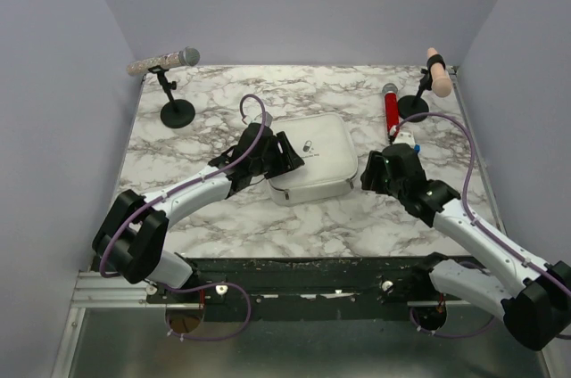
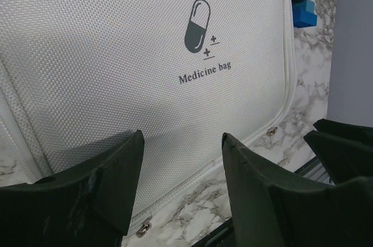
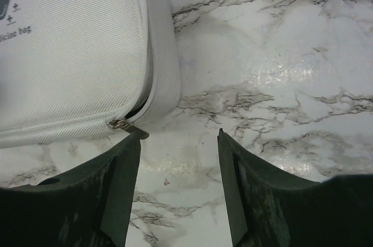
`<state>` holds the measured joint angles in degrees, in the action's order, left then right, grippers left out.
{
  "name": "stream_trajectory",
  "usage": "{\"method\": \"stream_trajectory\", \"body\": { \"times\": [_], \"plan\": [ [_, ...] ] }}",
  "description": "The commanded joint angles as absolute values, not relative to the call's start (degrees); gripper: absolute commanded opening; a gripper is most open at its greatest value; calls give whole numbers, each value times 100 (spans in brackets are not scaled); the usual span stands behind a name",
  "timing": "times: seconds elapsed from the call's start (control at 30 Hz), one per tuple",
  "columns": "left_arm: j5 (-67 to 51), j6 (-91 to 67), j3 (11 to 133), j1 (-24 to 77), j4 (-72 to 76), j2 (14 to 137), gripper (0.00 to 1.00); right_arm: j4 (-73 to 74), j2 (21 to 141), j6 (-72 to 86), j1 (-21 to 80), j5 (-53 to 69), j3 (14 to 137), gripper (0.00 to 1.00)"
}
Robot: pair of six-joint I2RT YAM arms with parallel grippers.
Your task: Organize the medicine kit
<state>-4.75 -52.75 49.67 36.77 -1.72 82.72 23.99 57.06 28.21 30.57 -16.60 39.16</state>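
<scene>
The medicine kit (image 1: 314,160), a light grey-white zippered case with a pill logo, lies shut in the middle of the table. My left gripper (image 1: 284,157) is open over its left edge; in the left wrist view (image 2: 182,139) the lid (image 2: 116,55) fills the frame between the open jaws. My right gripper (image 1: 368,173) is open beside the kit's right front corner. In the right wrist view (image 3: 179,136) the jaws stand over bare marble, and a metal zipper pull (image 3: 125,126) sits right at the left fingertip. A dark gap shows at that corner of the kit (image 3: 70,55).
A red cylinder (image 1: 391,110) lies behind the right gripper, with a white and blue item (image 1: 412,137) by it. A glittery rod on a black stand (image 1: 177,113) is at the back left. A peach cylinder on a stand (image 1: 435,72) is at the back right.
</scene>
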Motion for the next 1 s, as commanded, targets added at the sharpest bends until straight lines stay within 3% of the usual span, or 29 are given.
{"method": "stream_trajectory", "body": {
  "times": [0.0,0.2,0.37,0.83,0.97],
  "plan": [
    [-492,-5177,4834,3674,-123,8402,69,2067,5423,2295,3050,-944,3824,64],
    [-536,-5142,4816,3656,-114,8446,69,1749,5931,1890,3076,175,3928,66],
    [-519,-5106,4694,3621,-123,8341,69,1679,6231,1811,3085,193,3885,59],
    [-527,-5010,4544,3358,-290,8191,68,1345,6961,1880,3085,-342,3806,56],
    [-545,-4983,4518,3287,-316,8191,68,1231,7101,1890,3085,-290,3832,51]
  ]
}}
